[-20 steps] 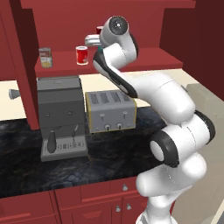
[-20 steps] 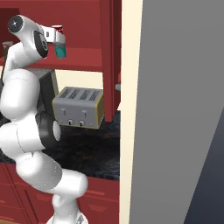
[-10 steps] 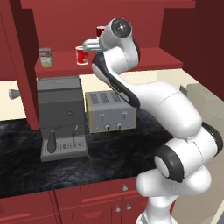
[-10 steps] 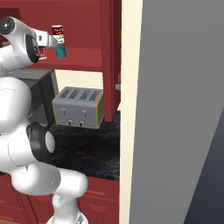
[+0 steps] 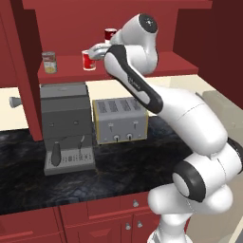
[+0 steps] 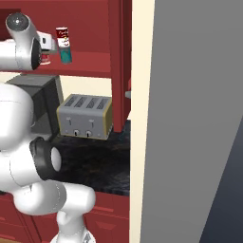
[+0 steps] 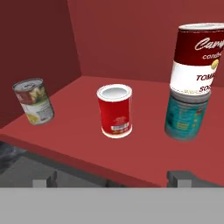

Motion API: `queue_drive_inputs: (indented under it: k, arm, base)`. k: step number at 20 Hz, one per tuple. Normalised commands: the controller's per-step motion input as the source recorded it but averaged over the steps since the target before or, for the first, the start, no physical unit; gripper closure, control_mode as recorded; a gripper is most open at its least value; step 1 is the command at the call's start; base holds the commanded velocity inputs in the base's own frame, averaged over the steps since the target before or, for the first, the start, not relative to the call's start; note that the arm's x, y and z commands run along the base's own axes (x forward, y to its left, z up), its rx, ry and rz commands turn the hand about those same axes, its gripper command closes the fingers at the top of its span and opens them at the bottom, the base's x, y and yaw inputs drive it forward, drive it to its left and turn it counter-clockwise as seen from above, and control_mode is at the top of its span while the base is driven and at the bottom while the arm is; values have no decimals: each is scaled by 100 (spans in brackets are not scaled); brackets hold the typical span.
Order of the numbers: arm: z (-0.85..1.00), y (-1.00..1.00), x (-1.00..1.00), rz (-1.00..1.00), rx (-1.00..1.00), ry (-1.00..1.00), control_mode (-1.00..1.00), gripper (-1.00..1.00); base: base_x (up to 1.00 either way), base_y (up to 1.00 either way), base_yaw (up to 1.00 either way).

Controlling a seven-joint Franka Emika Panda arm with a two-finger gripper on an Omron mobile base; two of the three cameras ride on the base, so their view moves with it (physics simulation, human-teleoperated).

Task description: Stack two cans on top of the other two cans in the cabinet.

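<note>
Dark red cabinet [image 7: 144, 39], inner shelf, above a black counter.

- Dark red-and-white can [image 7: 197, 59]: already stacked upright on the teal can [image 7: 187, 116].
- Bright red can [image 7: 115, 111]: upright, mid-shelf, free, apparently next to be lifted.
- Tan-labelled can [image 7: 33, 101]: far left, unstacked, likely its base.
- Gripper [image 7: 114, 178]: spread, empty, facing the bright red can.
- Below: toaster [image 5: 119, 120], coffee machine [image 5: 66, 127].

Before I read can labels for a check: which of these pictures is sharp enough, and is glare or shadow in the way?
Hand view: closest, lettering on the dark red and white can partly legible, cut at the edge; the teal can beneath shows only blurred print; bright red can evenly lit, no glare. Left base view: tan-labelled can small, label unreadable. Right base view: flat light, cans tiny.
</note>
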Motion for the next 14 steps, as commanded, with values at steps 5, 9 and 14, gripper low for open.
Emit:
queue_drive_inputs:
  k: [5,9,14]
  arm:
    - [-18,19,-2,6,5,1,-100,-100]
    - [-22,25,15,-1,0,0,-100,-100]
    - [-20,26,26,0,0,0,-100,-100]
  base:
    - [0,0,0]
    - [0,0,0]
    - [0,0,0]
